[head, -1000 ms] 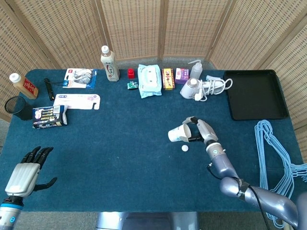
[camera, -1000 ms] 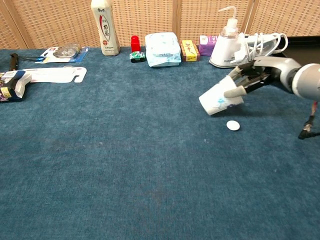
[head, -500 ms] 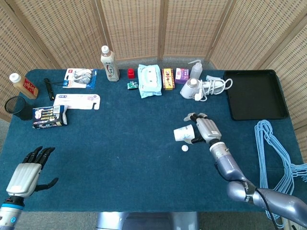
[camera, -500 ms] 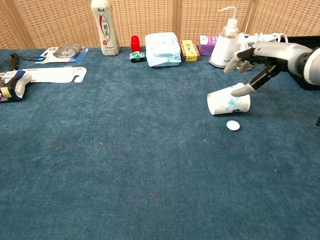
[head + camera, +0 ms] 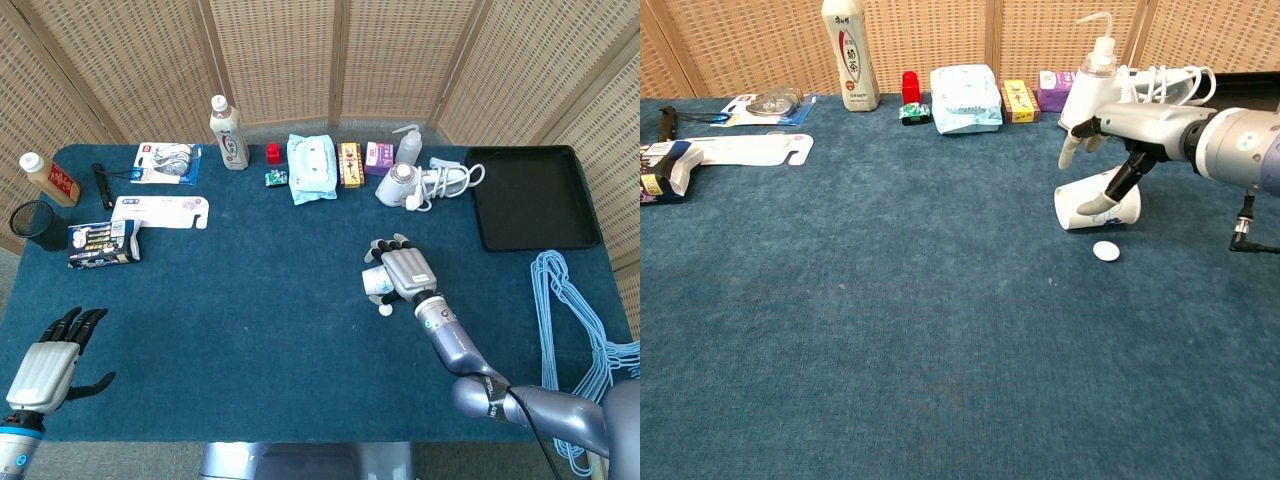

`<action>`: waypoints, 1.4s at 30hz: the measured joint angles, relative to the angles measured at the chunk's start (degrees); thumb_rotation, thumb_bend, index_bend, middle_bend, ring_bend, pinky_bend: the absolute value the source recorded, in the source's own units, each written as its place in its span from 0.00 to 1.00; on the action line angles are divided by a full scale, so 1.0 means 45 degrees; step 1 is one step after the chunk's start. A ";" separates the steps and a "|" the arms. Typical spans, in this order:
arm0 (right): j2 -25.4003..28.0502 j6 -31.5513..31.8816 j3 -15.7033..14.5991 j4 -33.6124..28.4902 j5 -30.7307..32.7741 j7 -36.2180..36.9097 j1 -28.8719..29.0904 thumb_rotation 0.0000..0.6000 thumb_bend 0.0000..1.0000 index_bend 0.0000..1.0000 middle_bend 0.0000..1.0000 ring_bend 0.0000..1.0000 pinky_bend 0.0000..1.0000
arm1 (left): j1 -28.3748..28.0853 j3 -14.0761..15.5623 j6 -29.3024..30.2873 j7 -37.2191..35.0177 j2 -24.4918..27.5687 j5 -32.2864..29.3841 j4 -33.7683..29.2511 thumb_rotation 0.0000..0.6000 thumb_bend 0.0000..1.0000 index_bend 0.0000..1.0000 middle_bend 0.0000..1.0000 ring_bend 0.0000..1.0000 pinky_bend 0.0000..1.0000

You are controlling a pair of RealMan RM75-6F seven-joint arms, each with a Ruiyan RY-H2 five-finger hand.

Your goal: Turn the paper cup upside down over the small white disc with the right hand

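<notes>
Paper cup (image 5: 1098,204) lies on its side, long axis left-right, mouth rightward; white disc (image 5: 1106,250) just beside it, toward the table's near edge; right hand (image 5: 1110,140) spread above cup, holding nothing.

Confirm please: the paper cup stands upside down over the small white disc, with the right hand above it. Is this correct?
Not quite. In the chest view the paper cup lies on its side beside the small white disc, which is uncovered. The right hand is above it.
</notes>
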 measured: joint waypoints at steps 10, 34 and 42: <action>-0.0499 0.0495 -0.0444 0.0633 0.0047 -0.1185 0.0143 0.85 0.25 0.31 0.16 0.17 0.05 | -0.0024 -0.0009 -0.0061 0.0002 -0.0015 -0.0017 0.0034 0.64 0.23 0.07 0.13 0.06 0.13; -0.1499 0.0847 -0.0377 0.2014 -0.0495 -0.1037 0.0029 0.90 0.25 0.49 0.23 0.23 0.09 | 0.0018 0.0039 -0.0171 -0.0004 0.0031 -0.0183 0.0095 0.64 0.23 0.07 0.13 0.06 0.13; -0.1098 0.0952 0.0665 0.0877 0.0121 0.0805 -0.0437 0.90 0.25 0.49 0.24 0.24 0.09 | -0.0028 0.0046 -0.0302 0.0101 0.0053 -0.0264 0.0021 0.63 0.23 0.06 0.13 0.06 0.13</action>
